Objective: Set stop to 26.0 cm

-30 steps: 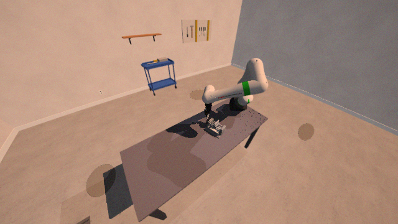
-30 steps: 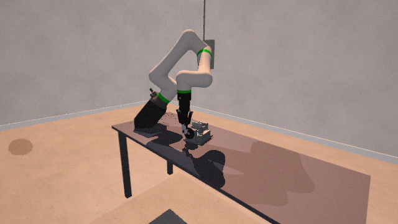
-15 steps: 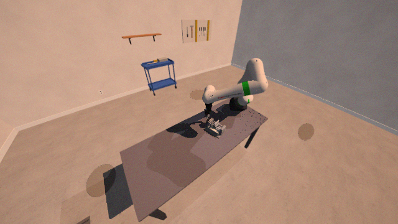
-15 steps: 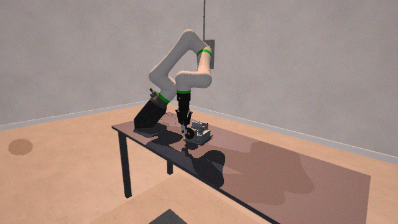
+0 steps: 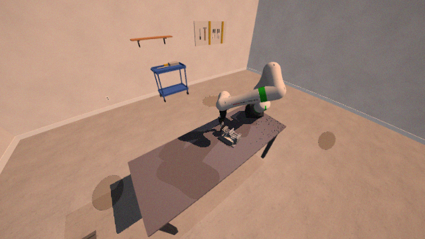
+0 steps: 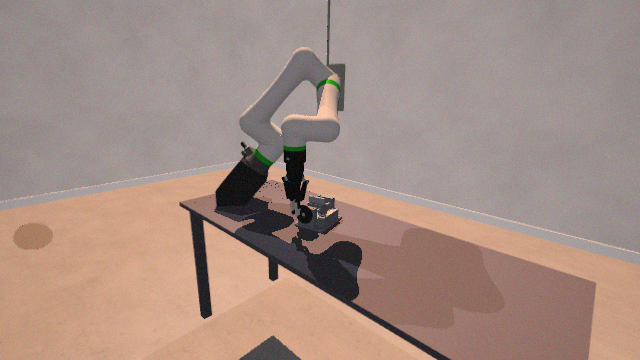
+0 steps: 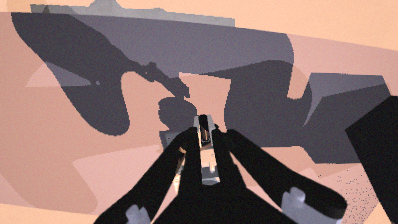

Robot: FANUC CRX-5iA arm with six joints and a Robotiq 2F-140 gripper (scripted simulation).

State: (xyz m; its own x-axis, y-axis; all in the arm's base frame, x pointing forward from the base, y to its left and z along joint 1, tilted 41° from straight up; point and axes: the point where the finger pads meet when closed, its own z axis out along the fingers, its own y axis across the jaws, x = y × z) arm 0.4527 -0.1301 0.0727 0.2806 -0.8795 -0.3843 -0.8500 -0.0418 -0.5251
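A small grey stop fixture (image 6: pixel 320 214) stands on the dark table near the robot's base, and it also shows in the top view (image 5: pixel 230 135). Its black round handwheel (image 6: pixel 304 214) faces the table's near edge. My gripper (image 6: pixel 298 201) reaches straight down from the arm and is shut on the handwheel's upper rim or knob. In the wrist view the two black fingers pinch a thin light grey part of the handwheel (image 7: pixel 204 128), with the light fixture body (image 7: pixel 209 165) below. The stop's scale reading is too small to tell.
The arm's black base (image 6: pixel 239 186) sits on the table's far corner, close behind the fixture. The table edge (image 6: pixel 280 257) runs just in front of the handwheel. A blue cart (image 5: pixel 170 81) and a wall shelf (image 5: pixel 151 38) stand far off by the wall.
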